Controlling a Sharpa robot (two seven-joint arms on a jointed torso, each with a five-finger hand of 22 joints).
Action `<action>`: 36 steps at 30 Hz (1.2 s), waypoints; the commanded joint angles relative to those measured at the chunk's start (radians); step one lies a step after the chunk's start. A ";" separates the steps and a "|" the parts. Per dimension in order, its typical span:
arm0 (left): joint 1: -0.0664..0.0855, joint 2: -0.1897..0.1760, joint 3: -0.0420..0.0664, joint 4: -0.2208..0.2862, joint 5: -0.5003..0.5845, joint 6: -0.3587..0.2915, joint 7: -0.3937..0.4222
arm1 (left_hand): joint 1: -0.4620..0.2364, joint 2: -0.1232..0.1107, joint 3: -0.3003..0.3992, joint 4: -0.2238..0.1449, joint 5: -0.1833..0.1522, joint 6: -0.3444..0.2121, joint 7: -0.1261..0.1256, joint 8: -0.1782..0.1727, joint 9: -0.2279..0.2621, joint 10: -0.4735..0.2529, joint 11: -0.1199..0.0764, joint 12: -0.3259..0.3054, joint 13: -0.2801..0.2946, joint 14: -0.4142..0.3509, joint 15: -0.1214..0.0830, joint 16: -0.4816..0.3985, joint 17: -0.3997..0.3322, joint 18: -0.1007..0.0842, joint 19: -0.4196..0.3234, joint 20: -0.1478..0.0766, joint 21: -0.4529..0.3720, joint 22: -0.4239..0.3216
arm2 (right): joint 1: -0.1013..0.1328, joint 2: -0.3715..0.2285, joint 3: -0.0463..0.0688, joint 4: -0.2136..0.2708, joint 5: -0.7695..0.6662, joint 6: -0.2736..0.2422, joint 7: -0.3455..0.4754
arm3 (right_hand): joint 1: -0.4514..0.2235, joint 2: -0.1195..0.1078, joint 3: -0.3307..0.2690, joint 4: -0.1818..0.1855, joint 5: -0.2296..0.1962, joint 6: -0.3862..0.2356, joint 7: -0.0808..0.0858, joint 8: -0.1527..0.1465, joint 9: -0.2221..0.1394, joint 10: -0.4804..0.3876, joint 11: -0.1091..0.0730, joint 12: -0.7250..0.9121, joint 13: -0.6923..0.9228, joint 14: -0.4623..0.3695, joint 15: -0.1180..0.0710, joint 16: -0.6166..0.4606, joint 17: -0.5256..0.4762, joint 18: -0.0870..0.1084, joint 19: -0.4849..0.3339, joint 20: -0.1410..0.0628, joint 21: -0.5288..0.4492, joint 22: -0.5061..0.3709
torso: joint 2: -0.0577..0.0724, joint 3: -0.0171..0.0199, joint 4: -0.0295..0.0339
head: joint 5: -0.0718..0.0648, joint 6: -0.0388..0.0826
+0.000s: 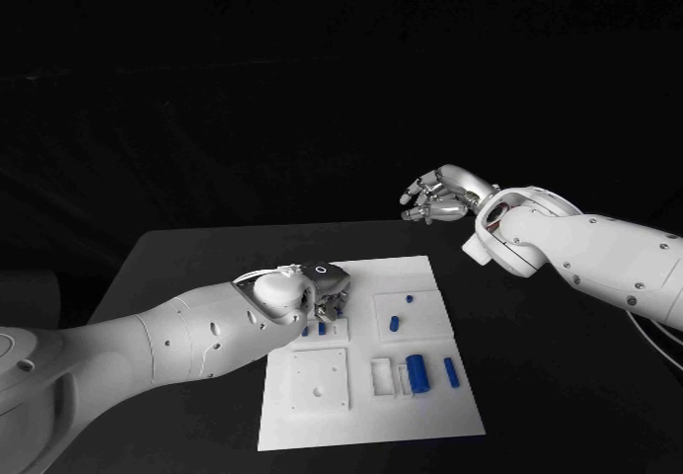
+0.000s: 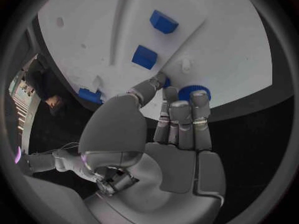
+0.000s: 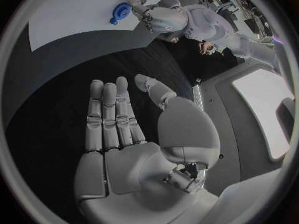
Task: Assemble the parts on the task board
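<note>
The white task board (image 1: 384, 420) lies mid-table. My left hand (image 1: 316, 288) is at its far left corner. In the left wrist view this hand (image 2: 168, 134) has its fingertips on a blue round toothed part (image 2: 194, 92) at the board's (image 2: 218, 45) edge, with the thumb and index finger pinching a small blue piece beside it. The right wrist view shows the same round part (image 3: 119, 10) at those fingertips. My right hand (image 1: 444, 195) hangs raised beyond the board's far right. Its fingers (image 3: 109, 114) are half curled and hold nothing.
Blue parts lie on the board: a thick cylinder (image 1: 416, 372), a thin bar (image 1: 450, 371) and two small pieces (image 1: 393, 322) further back. Two blue blocks (image 2: 144, 56) stand near my left fingers. Black table (image 1: 186, 257) surrounds the board.
</note>
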 commanded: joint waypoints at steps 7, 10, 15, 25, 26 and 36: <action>-0.016 0.001 -0.013 -0.009 -0.035 0.049 -0.019 | -0.010 0.000 0.011 0.020 0.013 0.015 -0.003 -0.002 -0.004 0.025 -0.004 0.003 -0.001 0.019 -0.004 0.000 0.005 -0.007 0.013 -0.075 -0.002 0.002 | -0.002 0.002 0.000 -0.001 -0.008 0.007 0.005 | -0.013 0.000 -0.001 0.006 -0.004 0.007 0.000 -0.004 -0.001 -0.007 -0.001 0.004 0.004 -0.002 -0.008 0.006 0.002 0.014 -0.001 -0.003 0.007 0.024 | 0.001 -0.0003 -0.0007 | 0.002 0.002; -0.016 -0.002 -0.012 -0.009 -0.035 0.026 -0.013 | -0.011 0.003 0.017 0.025 0.037 0.022 -0.006 -0.002 -0.004 0.032 -0.007 0.001 -0.002 0.025 -0.006 0.000 0.008 -0.007 0.018 -0.078 -0.001 0.002 | -0.003 0.002 0.000 -0.001 -0.008 0.006 0.005 | -0.015 0.000 -0.001 0.007 -0.003 0.007 0.000 -0.005 -0.001 -0.007 -0.001 0.003 0.005 -0.002 -0.007 0.006 0.002 0.014 -0.001 -0.003 0.007 0.024 | 0.001 -0.0004 -0.0008 | 0.001 0.002; -0.016 -0.011 -0.012 -0.005 -0.012 -0.037 0.009 | -0.018 0.007 0.018 0.034 0.052 0.032 -0.009 0.000 -0.005 0.046 -0.011 0.001 -0.001 0.036 -0.010 0.003 0.013 -0.005 0.028 -0.081 0.004 0.004 | -0.004 0.002 0.000 -0.002 -0.008 0.005 0.006 | -0.016 0.001 0.000 0.007 -0.002 0.007 0.000 -0.005 -0.001 -0.007 -0.001 0.003 0.007 -0.002 -0.007 0.006 0.002 0.014 -0.001 -0.003 0.008 0.023 | 0.001 -0.0007 -0.0012 | 0.000 0.001; -0.016 -0.054 0.005 0.015 0.172 -0.221 0.108 | -0.043 -0.004 0.016 0.060 0.054 0.033 -0.011 -0.006 -0.009 0.056 -0.013 -0.005 -0.003 0.045 -0.013 -0.002 0.018 -0.004 0.039 -0.085 0.006 0.002 | -0.006 0.001 0.000 -0.002 -0.008 0.001 0.007 | -0.019 0.000 0.000 0.007 0.001 0.007 0.001 -0.005 -0.001 -0.008 -0.001 0.003 0.010 -0.002 -0.008 0.006 0.002 0.014 -0.001 -0.003 0.009 0.023 | 0.000 -0.0005 0.0012 | 0.000 0.002; -0.016 -0.056 0.008 0.014 0.189 -0.231 0.119 | -0.044 -0.005 0.016 0.061 0.054 0.033 -0.011 -0.007 -0.009 0.057 -0.013 -0.006 -0.003 0.045 -0.013 -0.002 0.018 -0.004 0.039 -0.086 0.005 0.002 | -0.006 0.001 0.000 -0.002 -0.008 0.001 0.007 | -0.019 0.000 0.000 0.007 0.001 0.007 0.001 -0.005 -0.001 -0.008 -0.001 0.003 0.010 -0.002 -0.008 0.006 0.002 0.014 -0.001 -0.003 0.009 0.023 | 0.000 -0.0004 0.0007 | 0.000 0.002; -0.017 -0.088 0.020 0.023 0.382 -0.272 0.204 | -0.048 -0.003 0.016 0.067 0.050 0.027 -0.010 -0.012 -0.012 0.057 -0.012 -0.009 -0.003 0.045 -0.013 -0.005 0.020 -0.003 0.039 -0.086 0.005 0.002 | -0.007 0.000 0.000 -0.004 -0.007 0.000 0.008 | -0.021 0.000 0.000 0.008 0.002 0.007 0.001 -0.005 -0.001 -0.008 -0.001 0.002 0.012 -0.002 -0.008 0.006 0.003 0.014 -0.002 -0.003 0.009 0.023 | 0.000 -0.0004 0.0007 | 0.003 0.002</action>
